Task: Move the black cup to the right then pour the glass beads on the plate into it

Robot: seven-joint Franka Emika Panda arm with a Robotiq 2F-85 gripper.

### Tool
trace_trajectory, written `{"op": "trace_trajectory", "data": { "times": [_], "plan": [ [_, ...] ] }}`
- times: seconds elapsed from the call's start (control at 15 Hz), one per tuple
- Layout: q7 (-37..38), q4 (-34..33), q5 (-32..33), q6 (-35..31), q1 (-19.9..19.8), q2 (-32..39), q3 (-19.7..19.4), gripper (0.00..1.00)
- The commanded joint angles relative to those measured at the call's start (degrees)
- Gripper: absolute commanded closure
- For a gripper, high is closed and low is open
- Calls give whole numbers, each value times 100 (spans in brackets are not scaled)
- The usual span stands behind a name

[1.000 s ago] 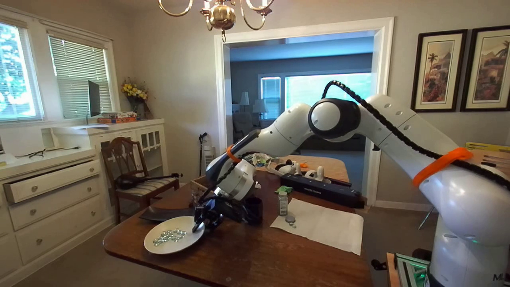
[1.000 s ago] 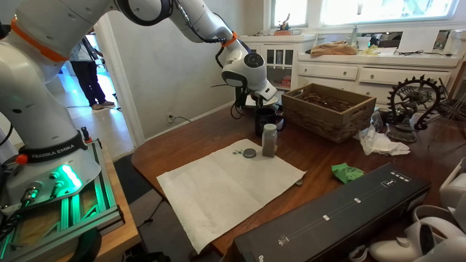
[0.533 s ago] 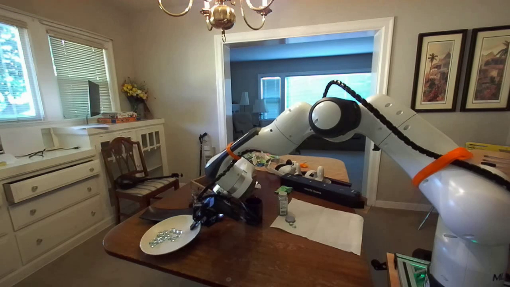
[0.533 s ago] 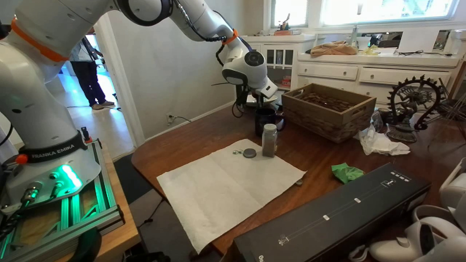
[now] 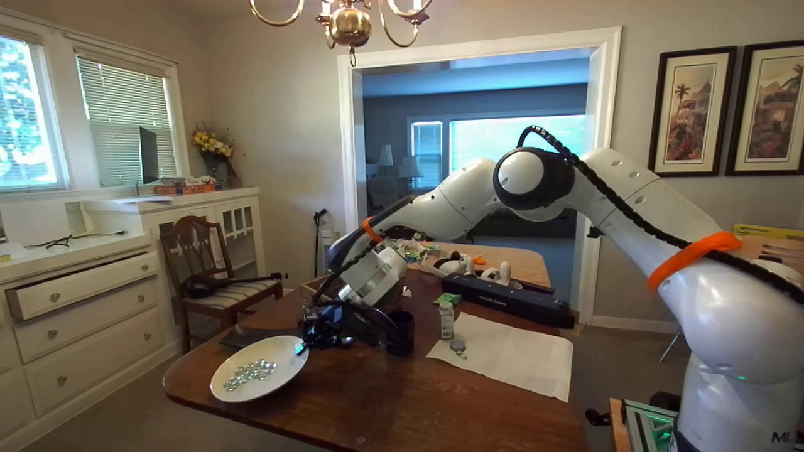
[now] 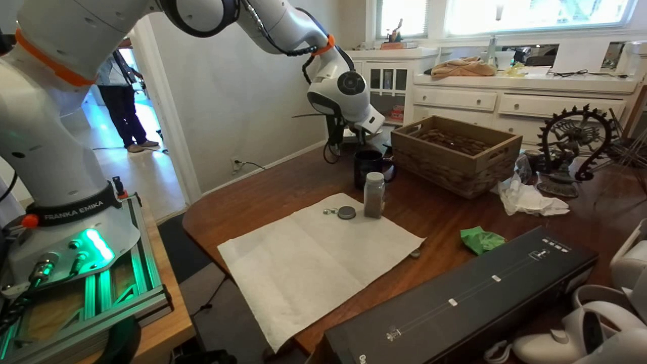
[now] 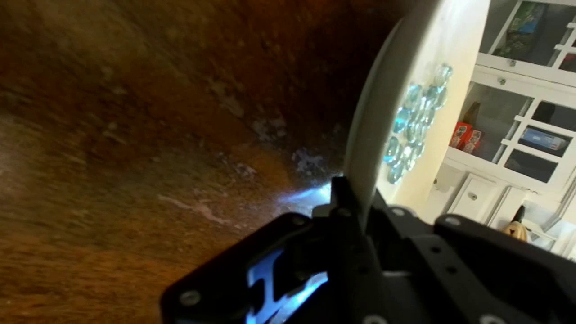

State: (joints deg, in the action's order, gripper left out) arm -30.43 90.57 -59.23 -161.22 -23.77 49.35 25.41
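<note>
In an exterior view, the tilted plate point(image 5: 286, 356), bearing the glass beads point(image 5: 250, 375), is left of the black cup point(image 5: 403, 331) (upright, partly hidden). In an exterior view, a woven basket point(image 6: 432, 163) stands just right of the black cup. In the wrist view, the claw point(image 7: 360, 196) is drawn nearly together, pinching the plate's rim.
</note>
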Motion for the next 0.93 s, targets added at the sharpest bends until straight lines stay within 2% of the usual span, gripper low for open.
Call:
{"op": "trace_trajectory", "data": {
  "times": [0.0, 0.6, 0.87],
  "plan": [
    [-785, 242, -568, -138, -509, -129, 548, 98],
    [-2245, 731, -1714, -399, -1497, -419, 1544, 98],
    [-1563, 1108, -1552, -527, -1486, -985, 1475, 98]
  ]
}}
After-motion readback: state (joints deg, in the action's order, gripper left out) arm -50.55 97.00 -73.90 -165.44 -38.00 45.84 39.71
